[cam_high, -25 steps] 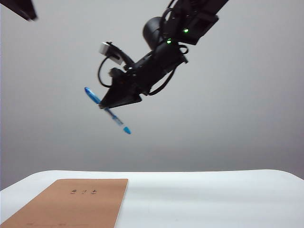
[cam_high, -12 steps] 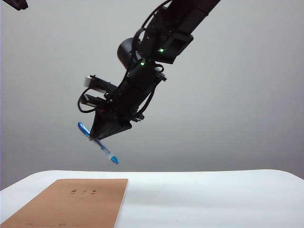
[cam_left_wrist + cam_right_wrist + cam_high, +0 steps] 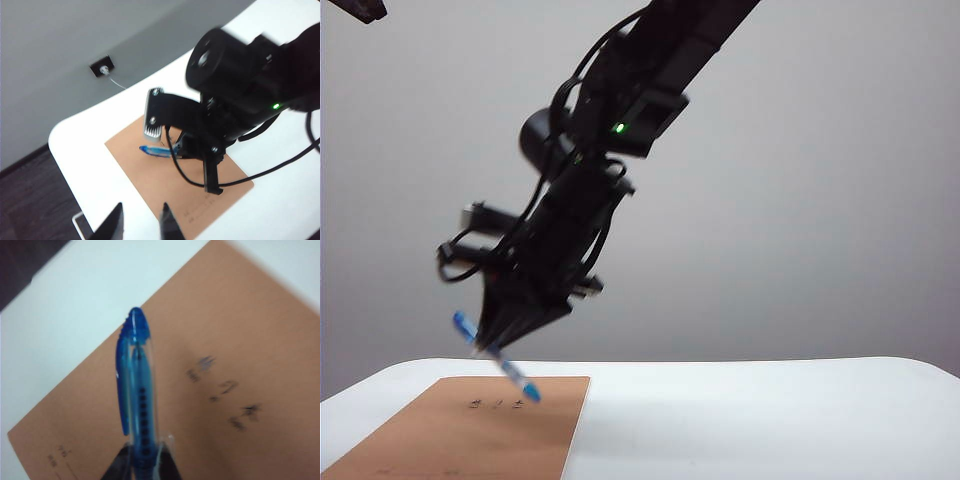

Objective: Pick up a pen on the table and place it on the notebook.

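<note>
The right gripper (image 3: 492,347) hung in the lower left of the exterior view, above the far end of the notebook, its jaws closed narrowly on the pen. It came in at a steep slant from the dark arm that ran up toward the top centre of the frame, likely so that the pen could be lowered onto the cover rather than dropped from a height.

The table (image 3: 770,420), white with rounded corners, filled the bottom band of the exterior view. On its left part lay the notebook (image 3: 470,435), flat, tan-brown, with a few small dark characters near its far edge. In the left wrist view the notebook (image 3: 150,177) sat at mid-frame with the right arm's black wrist directly over it.

The pen (image 3: 498,360) was held across its middle and tilted, its darker end up to the left and its blue tip down to the right, over the notebook's printed characters. Whether the tip touched the cover could not be told; it looked to be just clear of it. The right wrist view showed the pen (image 3: 136,390) gripped at its lower part, the translucent barrel reaching out over the brown cover (image 3: 240,340), so the placing spot was already beneath it.

The left gripper (image 3: 141,224), at the bottom edge of its own view, stood partly open and empty, well apart from the notebook, apparently kept out of the way.
</note>
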Controlling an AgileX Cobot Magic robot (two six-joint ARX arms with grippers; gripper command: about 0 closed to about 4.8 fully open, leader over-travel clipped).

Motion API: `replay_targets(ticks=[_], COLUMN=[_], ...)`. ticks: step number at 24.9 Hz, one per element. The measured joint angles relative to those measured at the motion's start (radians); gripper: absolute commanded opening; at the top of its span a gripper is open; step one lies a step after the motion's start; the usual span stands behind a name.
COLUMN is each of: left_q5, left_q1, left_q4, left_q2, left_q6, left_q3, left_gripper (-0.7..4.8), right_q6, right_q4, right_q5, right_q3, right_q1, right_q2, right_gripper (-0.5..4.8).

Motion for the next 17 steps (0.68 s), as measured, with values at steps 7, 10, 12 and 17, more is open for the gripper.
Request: replay_targets(ticks=[7,10,12,17], left_q5=[0.001,0.005,0.018,0.037], left_q1=[0.000,0.000,0.000,0.000], left_q4=[-0.055,-0.064,-0.076,-0.140], left_q2=[0.000,0.000,0.000,0.000], left_q6=[0.000,0.000,0.000,0.001], left_q3=[0.000,0.000,0.000,0.000], left_gripper=[0.94,0.94,0.93,0.88], right_q6=[0.015,0.015,0.014,0.015], right_q4=[-0.018,-0.008,-0.005,-0.003], right_q5=[0.008,0.011,0.011,0.012], right_q3=[-0.002,-0.001,-0.002,-0.003], right_q1=[0.007,0.007,0.007,0.007], right_q2=[0.042,0.047,0.061,0.094], right_gripper=[0.46,0.56,0.56,0.79])
